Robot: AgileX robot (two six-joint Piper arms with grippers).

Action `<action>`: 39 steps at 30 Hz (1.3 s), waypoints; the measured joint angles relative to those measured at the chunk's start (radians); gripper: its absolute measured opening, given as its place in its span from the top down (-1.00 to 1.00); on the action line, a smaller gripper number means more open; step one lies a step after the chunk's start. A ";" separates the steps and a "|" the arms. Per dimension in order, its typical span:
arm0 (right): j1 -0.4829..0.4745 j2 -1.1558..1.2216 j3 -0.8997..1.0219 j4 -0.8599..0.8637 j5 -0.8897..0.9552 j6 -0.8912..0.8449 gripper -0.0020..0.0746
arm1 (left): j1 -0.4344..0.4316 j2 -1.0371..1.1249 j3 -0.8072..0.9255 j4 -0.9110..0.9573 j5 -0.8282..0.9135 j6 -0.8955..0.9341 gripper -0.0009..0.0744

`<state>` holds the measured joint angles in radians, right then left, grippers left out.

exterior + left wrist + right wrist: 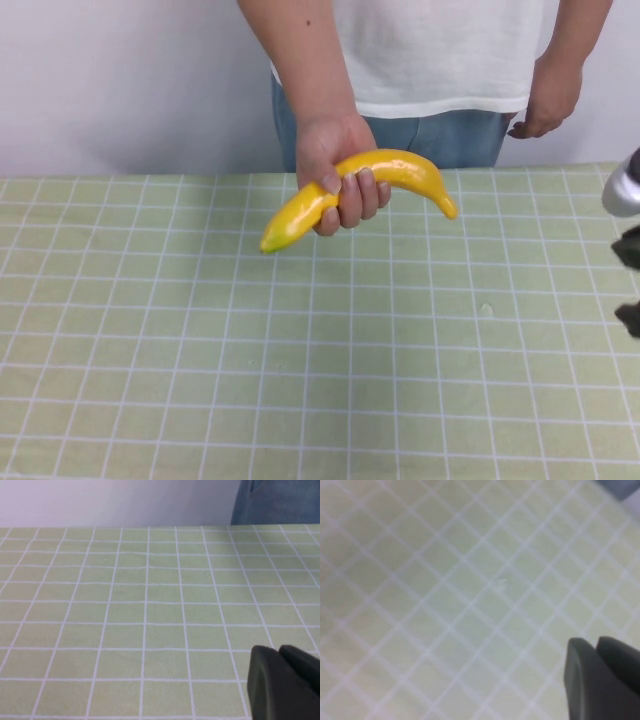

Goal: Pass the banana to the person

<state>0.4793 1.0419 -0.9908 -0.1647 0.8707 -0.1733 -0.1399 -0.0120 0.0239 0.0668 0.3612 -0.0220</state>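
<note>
banana [390,170]: the person [440,50] holds it in one hand [335,175] above the far side of the green table [300,380] | right gripper [628,250]: you see it at the table's right edge, holding nothing, maybe spread, I can't tell | left gripper [282,685]: low over bare cloth, can't tell either

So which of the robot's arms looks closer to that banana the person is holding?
The right one, probably. Only the right gripper shows in the high view, at the table's right edge. The banana sits in the person's hand, far centre. The left gripper appears only in its wrist view.
</note>
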 joint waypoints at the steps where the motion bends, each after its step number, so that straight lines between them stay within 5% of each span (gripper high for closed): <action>1: 0.000 0.002 0.002 -0.020 -0.017 0.011 0.97 | 0.000 0.000 0.000 0.000 0.000 0.000 0.99; 8: -0.153 -0.100 0.160 -0.020 -0.408 0.050 0.97 | 0.000 0.000 0.000 0.000 0.000 0.000 0.99; 16: -0.402 -0.414 0.593 0.119 -0.723 0.060 0.97 | 0.000 0.000 0.000 0.000 0.000 0.000 0.99; 25: -0.558 -0.897 1.002 0.260 -0.704 0.064 0.97 | 0.000 0.000 0.000 0.000 0.000 0.000 0.99; 29: -0.582 -1.042 1.016 0.225 -0.516 0.064 0.97 | 0.000 -0.002 0.000 0.000 0.000 0.000 0.99; 39: -0.582 -1.026 1.019 0.196 -0.502 0.064 0.97 | 0.000 -0.002 0.000 0.008 0.000 0.000 0.99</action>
<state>-0.1026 0.0161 0.0278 0.0316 0.3690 -0.1094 -0.1399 -0.0137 0.0239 0.0752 0.3612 -0.0220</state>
